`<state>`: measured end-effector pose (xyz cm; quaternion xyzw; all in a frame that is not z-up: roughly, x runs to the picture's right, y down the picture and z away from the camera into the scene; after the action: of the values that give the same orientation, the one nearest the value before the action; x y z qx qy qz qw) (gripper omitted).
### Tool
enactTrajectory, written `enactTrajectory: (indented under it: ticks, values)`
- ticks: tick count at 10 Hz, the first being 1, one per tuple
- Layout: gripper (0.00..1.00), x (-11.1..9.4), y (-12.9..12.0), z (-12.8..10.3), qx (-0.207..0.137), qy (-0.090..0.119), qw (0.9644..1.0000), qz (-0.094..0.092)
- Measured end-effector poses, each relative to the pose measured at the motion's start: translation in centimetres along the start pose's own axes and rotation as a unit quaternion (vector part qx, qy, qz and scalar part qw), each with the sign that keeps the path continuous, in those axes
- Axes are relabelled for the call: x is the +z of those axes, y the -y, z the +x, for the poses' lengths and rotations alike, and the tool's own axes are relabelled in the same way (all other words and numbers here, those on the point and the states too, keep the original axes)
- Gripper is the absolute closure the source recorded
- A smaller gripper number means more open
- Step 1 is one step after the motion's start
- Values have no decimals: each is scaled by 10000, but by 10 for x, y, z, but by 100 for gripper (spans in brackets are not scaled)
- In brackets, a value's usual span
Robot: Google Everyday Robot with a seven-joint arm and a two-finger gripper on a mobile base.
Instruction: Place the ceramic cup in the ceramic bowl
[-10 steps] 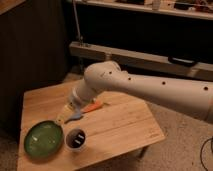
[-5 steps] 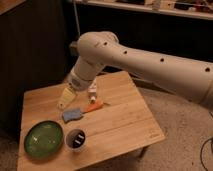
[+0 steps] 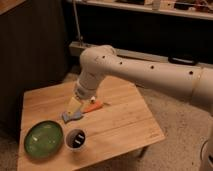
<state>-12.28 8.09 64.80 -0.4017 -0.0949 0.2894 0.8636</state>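
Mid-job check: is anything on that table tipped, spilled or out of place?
Nothing stands out. The ceramic cup stands upright on the table beside the ceramic bowl, not yet in it. No spill shows. The claw hangs farther back, by an orange item and a blue-grey item.

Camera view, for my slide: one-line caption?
The tool hangs over the wooden table, behind the small cream ceramic cup beside the glossy green ceramic bowl.
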Motion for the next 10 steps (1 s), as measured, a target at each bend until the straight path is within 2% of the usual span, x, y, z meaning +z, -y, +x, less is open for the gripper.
enactTrajectory:
  ticks: [2, 5, 10]
  values:
    - [20, 37, 9, 11, 37, -2, 10000, -82]
    - [20, 77, 9, 26, -22, -62, 9997, -243]
    - [20, 95, -3, 38, -200, -402, 9986, -268]
